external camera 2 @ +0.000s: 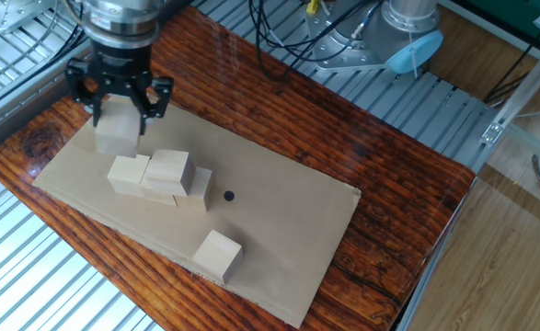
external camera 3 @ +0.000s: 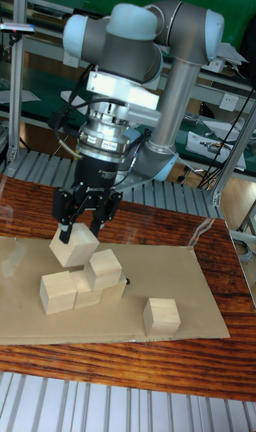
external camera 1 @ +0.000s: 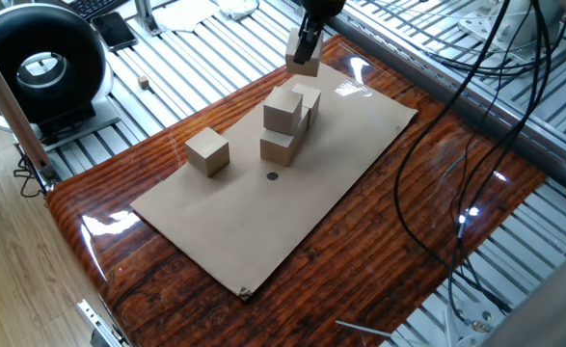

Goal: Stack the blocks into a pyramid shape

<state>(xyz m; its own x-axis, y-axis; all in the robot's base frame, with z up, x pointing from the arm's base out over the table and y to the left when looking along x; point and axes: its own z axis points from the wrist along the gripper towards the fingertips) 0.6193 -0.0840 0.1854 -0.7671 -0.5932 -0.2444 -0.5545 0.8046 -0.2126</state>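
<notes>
Gripper (external camera 2: 116, 98) hanging above the cardboard sheet (external camera 2: 279, 221) on the tabletop (external camera 2: 343, 138), jaws clamping one block (external camera 2: 116, 134) aloft, just beside the stacked blocks (external camera 2: 159, 176) near the sheet's black dot (external camera 2: 228, 195), lone block (external camera 2: 216, 256) sitting apart from that dot.

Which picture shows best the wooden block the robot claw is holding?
The tall fixed view: the held light-tan wooden cube shows large, tilted between the gripper fingers. The other fixed view shows it from above, smaller. In the one fixed view it is tiny near the top edge.
</notes>
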